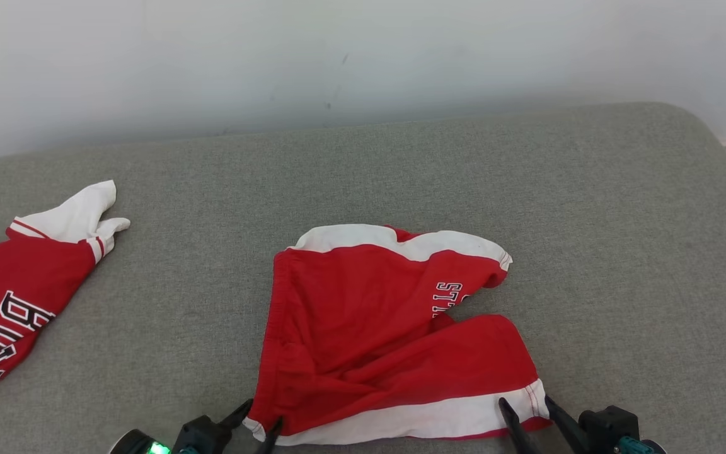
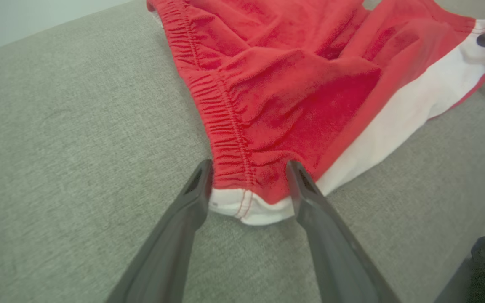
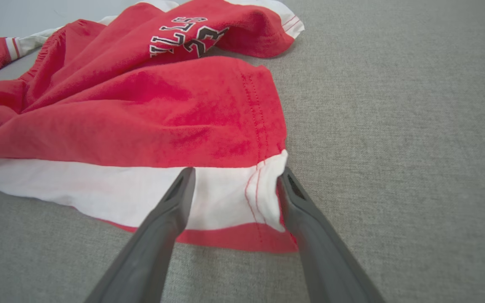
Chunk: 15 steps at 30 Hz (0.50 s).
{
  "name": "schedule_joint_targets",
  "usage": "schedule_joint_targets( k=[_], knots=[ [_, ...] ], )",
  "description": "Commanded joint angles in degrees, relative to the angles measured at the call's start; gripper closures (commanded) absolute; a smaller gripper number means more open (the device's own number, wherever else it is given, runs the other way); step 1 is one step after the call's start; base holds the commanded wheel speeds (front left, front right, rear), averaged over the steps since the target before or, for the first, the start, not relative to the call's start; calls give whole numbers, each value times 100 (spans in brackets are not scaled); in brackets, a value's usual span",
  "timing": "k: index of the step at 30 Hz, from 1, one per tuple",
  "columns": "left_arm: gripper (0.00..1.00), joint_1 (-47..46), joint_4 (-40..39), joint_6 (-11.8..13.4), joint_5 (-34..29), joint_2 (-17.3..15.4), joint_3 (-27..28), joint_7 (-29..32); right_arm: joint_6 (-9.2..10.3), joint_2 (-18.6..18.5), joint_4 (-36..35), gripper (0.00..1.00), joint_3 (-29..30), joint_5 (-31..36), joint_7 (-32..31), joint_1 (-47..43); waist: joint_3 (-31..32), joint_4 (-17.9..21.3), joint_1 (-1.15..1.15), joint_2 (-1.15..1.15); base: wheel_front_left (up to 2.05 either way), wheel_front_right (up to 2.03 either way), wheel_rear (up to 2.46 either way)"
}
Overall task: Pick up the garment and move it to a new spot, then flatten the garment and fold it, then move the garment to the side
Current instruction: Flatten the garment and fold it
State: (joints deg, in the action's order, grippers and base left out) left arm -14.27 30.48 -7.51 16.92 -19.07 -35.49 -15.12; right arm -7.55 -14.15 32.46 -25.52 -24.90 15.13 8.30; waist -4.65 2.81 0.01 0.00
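Brightness: you have bright, even, diffuse light in all three views, with no glare
Shadows: soft and thin under the red shorts (image 1: 375, 328); a dim band lies where the wall (image 1: 363, 57) meets the grey cushion (image 1: 621, 252)
Colour: your wrist views show the red saturated and blotchy
Focus: your head view is sharp; the left gripper's fingers (image 2: 171, 244) and right gripper's fingers (image 3: 150, 252) blur towards the bottom edge
Distortion: your wrist views stretch wide, the weave softening towards the corners
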Motion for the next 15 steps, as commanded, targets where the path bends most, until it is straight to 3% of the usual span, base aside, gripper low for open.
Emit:
schedule_joint_targets(
  k=[1, 7, 15],
  knots=[
    [100, -36, 72, 12, 138, 18, 71, -5, 13, 30, 64, 100, -52, -115, 2, 77, 8, 7, -1, 0, 0, 0, 0],
    [100, 94, 185, 12, 395, 105, 35, -5, 13, 11, 113, 100, -219, -318, 3, 132, 53, -6, -1, 0, 0, 0, 0],
    [100, -35, -679, 12, 748, 171, 607, -5, 13, -220, -730, 100, -77, -483, 3, 327, 48, -3, -1, 0, 0, 0, 0]
  ],
)
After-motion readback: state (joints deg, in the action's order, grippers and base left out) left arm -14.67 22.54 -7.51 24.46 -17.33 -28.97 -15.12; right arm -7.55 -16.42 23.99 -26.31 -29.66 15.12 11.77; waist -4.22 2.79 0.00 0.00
